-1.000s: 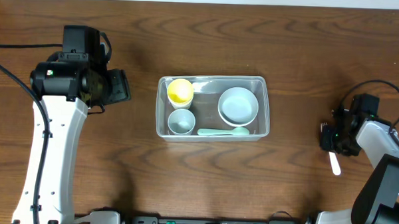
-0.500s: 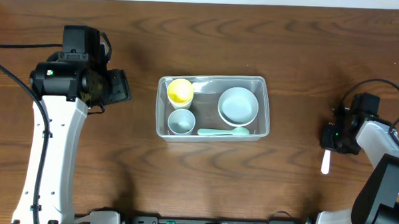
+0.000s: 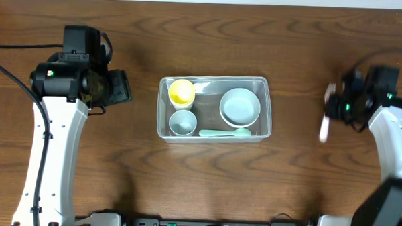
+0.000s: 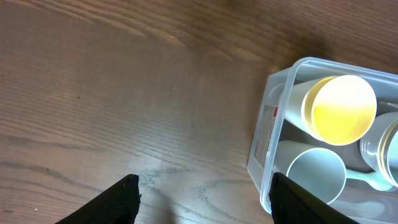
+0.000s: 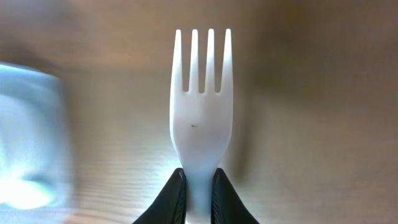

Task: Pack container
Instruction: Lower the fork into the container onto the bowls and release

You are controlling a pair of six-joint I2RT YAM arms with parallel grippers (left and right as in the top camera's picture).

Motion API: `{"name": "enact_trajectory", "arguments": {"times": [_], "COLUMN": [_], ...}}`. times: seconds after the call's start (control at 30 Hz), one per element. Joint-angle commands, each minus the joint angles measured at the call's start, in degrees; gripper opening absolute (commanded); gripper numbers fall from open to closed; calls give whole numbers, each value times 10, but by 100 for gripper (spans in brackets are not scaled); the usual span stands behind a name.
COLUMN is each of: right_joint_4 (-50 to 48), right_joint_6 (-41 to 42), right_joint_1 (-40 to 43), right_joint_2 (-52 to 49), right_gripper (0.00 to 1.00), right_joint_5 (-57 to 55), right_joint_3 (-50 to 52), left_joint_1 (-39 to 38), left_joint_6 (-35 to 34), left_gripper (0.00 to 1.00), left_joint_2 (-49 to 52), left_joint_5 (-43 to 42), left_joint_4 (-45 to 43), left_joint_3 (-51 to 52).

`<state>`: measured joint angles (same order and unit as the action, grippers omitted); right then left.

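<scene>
The clear plastic container (image 3: 266,85) sits mid-table. It holds a yellow cup (image 3: 181,91), a pale blue cup (image 3: 182,122), a pale bowl (image 3: 240,106) and a mint spoon (image 3: 224,133). My right gripper (image 3: 340,104) is shut on a white plastic fork (image 3: 324,124), held above the table to the right of the container. In the right wrist view the fork (image 5: 200,106) stands tines up between the fingers (image 5: 199,186). My left gripper (image 4: 199,196) is open and empty, left of the container (image 4: 268,124). The yellow cup (image 4: 339,109) shows in the left wrist view.
The wooden table (image 3: 118,177) spreads all around the container. A blurred pale corner of the container (image 5: 31,143) shows at the left of the right wrist view.
My right gripper has risen and moved toward the far side and slightly left, carrying the white fork off the table. The left arm has not moved.
</scene>
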<state>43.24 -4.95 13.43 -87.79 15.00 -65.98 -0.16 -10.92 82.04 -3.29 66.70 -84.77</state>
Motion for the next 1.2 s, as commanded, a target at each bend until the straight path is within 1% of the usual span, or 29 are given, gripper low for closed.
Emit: {"name": "enact_trajectory", "arguments": {"times": [0.0, 0.03, 0.07, 0.13, 0.23, 0.37, 0.47, 0.6, 0.7, 0.83, 0.9, 0.93, 0.97, 1.0, 1.03, 1.07, 1.1, 1.17], "right_joint_4": [22, 34, 38, 47, 50, 56, 57, 72, 92, 111, 115, 114, 114, 114, 113, 113, 113, 112], "right_joint_6": [-69, -98, -111, -152, -219, -289, -310, -309, -309, -309, -306, -306, -306, -304, -304, -304, -303, -296], "right_joint_1": [-77, -117, -137, -207, -303, -403, -448, -482, -494, -495, -495, -495, -495, -495, -495, -495, -495, -494], "right_joint_2": [61, 71, 74, 79, 74, 40, 4, -50, -83, -105, -106, -106, -104, -104, -104, -104, -104, -103], "right_gripper": [1, 1, 1, 1, 1, 1, 1, 1, 1, 1, 9, 20, 28, 33, 48, 60, 63, 64], "right_joint_5": [31, 8, -6, -50, -90, -122, -143, -150, -150, -150, -150, -150, -150, -150, -150, -150, -150, -150], "right_joint_3": [-79, -103, -112, -132, -134, -134, -134, -134, -134, -134, -134, -134, -134, -134, -134, -134, -134, -134], "left_joint_1": [2, 2, 2, 2, 2, 2, 2, 2, 2, 2, 2, 2, 2, 2, 2, 2, 2, 2], "left_joint_6": [-1, -1, -1, -1, -1, -1, -1, -1, -1, -1, -1, -1, -1, -1, -1, -1, -1, -1], "left_gripper": [67, 68, 67, 67, 67, 67, 68, 67, 67, 67, 68, 67, 67, 67, 67, 67, 68, 68], "left_joint_2": [1, 1, 1, 1, 1, 1, 1, 1, 1, 1, 1, 1, 1, 1, 1, 1, 1, 1], "left_joint_5": [-2, -2, -2, -2, -2, -2, -2, -2, -2, -2, -2, -2, -2, -2, -2, -2, -2, -2], "left_joint_4": [1, 1, 2, 2, 2, 2, 2, 3, 3, 3, 3, 3, 3, 3, 3, 3, 3, 3], "left_joint_3": [2, 2, 2, 2, 2, 2, 2, 2, 2, 2, 2, 2, 2, 2, 2, 2, 2, 2]}}
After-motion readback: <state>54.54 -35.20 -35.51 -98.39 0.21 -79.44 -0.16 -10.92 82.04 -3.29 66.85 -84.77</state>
